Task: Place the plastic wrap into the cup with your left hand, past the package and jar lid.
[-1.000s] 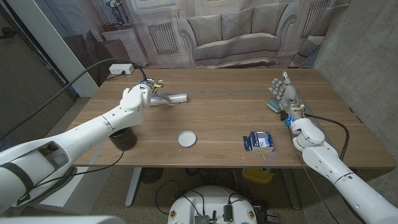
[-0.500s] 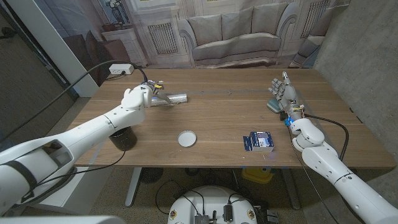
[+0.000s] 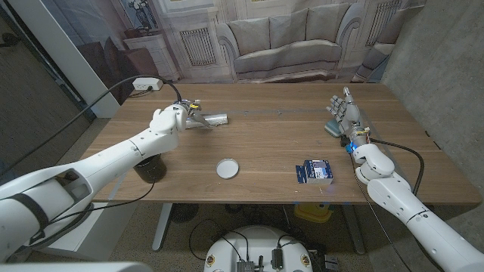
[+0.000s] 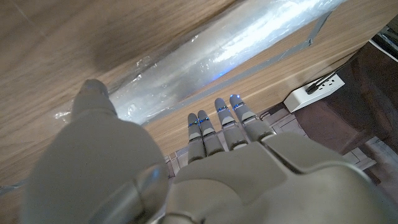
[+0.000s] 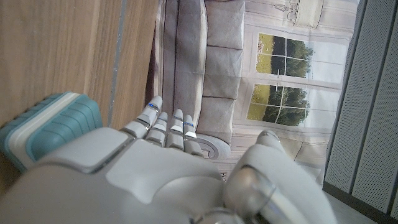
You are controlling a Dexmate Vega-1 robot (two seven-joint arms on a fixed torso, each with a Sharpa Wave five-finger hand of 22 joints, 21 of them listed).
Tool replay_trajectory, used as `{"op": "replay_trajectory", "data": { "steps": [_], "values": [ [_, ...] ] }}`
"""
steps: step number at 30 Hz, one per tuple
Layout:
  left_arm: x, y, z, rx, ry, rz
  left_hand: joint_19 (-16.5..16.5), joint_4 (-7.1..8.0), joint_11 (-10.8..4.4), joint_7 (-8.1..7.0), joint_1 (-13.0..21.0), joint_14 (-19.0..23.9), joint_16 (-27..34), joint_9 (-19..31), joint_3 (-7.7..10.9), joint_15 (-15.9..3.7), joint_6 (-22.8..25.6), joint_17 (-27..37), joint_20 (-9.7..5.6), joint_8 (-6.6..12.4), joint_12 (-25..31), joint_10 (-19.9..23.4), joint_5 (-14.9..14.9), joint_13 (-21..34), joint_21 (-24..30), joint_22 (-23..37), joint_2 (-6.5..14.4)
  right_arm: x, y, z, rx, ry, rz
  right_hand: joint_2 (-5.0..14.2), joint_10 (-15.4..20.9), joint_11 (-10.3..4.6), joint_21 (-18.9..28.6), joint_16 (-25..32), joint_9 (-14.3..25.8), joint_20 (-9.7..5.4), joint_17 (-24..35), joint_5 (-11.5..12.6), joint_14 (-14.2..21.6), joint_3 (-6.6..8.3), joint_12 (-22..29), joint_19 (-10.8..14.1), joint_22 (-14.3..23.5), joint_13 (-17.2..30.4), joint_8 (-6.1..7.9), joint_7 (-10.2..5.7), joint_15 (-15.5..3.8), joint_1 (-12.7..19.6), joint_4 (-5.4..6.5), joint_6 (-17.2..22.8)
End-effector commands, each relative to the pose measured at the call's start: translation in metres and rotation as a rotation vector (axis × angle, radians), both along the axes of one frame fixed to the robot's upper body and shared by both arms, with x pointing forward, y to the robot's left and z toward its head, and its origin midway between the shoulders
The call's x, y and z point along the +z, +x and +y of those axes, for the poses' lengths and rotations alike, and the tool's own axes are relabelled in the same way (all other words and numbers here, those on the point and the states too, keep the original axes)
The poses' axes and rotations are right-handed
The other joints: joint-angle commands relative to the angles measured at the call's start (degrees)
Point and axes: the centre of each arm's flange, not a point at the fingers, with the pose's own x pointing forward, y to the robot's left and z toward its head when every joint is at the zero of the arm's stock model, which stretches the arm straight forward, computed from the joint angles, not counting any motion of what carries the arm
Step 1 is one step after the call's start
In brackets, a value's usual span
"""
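Note:
The plastic wrap (image 3: 212, 119), a shiny clear roll, lies on the far left part of the wooden table (image 3: 272, 143). My left hand (image 3: 169, 120) is open around its near end. In the left wrist view my thumb (image 4: 93, 102) lies on one side of the plastic wrap (image 4: 217, 56) and my fingers (image 4: 224, 121) on the other. The black cup (image 3: 150, 168) stands at the table's front left edge, under my left forearm. The white jar lid (image 3: 227, 168) lies in the front middle and the blue package (image 3: 314, 172) front right. My right hand (image 3: 345, 111) stands open at the right.
A teal and white object (image 3: 332, 128) lies beside my right hand, and it shows as ribbed in the right wrist view (image 5: 43, 127). A white power strip (image 3: 147, 84) sits just off the table's far left corner. Cables trail along my left arm.
My left hand has lowered over the near end of the roll, which now sits slightly tilted. The right hand has not moved.

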Motion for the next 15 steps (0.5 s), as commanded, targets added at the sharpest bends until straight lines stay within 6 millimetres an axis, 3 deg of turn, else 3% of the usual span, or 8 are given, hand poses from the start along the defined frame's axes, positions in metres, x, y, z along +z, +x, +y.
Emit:
{"op": "replay_trajectory", "data": {
  "steps": [1, 8, 15],
  "values": [
    [-0.0048, 0.0065, -0.0042, -0.006, -0.003, 0.011, 0.52, -0.21, 0.03, -0.29, 0.61, 0.06, -0.26, 0.25, -0.04, -4.52, 0.37, 0.19, -3.05, -0.28, -0.23, 0.15, 0.28, 0.33, -0.08, 0.05, 0.3, -0.0021, -0.001, -0.0018, -0.003, 0.004, 0.005, 0.18, 0.46, 0.1, -0.13, -0.14, 0.15, -0.42, 0.12, -0.16, 0.63, -0.25, -0.04, 0.49, 0.11, 0.07, -0.06, -0.1, 0.04, 0.02, 0.13, 0.44],
    [-0.0088, 0.0108, -0.0061, -0.009, -0.014, 0.017, -0.31, -0.36, 0.12, -0.24, 1.29, -0.87, -0.64, 0.27, -0.12, -4.43, 0.21, 0.17, -3.0, -0.47, -0.45, -0.1, 0.24, 0.34, -0.55, 0.05, 0.61, -0.0028, -0.0014, -0.0032, -0.006, 0.005, 0.006, 0.2, 0.43, 0.11, -0.29, -0.13, 0.15, -0.42, 0.12, -0.17, 0.66, -0.3, -0.06, 0.56, 0.12, 0.07, -0.06, -0.11, 0.06, 0.01, 0.11, 0.45],
    [-0.0122, 0.0147, -0.008, -0.009, -0.024, 0.028, 2.08, -0.81, -0.44, -0.79, 3.31, 1.78, 0.16, 0.3, 0.25, -5.39, 2.66, 0.17, -3.16, 0.24, 0.29, 2.55, 0.11, 0.37, 0.09, 0.05, 1.86, -0.0033, -0.0009, -0.0047, -0.007, 0.007, 0.01, 0.22, 0.45, 0.14, -0.46, -0.15, 0.15, -0.42, 0.12, -0.17, 0.66, -0.35, -0.06, 0.63, 0.12, 0.07, -0.06, -0.13, 0.09, 0.0, 0.09, 0.46]
  ]
}}
